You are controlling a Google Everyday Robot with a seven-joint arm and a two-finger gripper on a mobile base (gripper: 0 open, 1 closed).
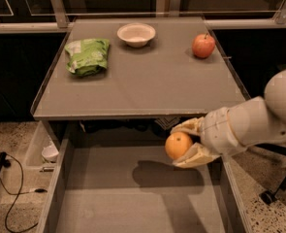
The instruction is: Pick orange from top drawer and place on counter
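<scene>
The gripper (175, 146) clamps the orange (177, 143) above the top drawer (108, 203), covering the fruit's right side; the drawer's near end runs out of frame, the arm (259, 120) too.
</scene>
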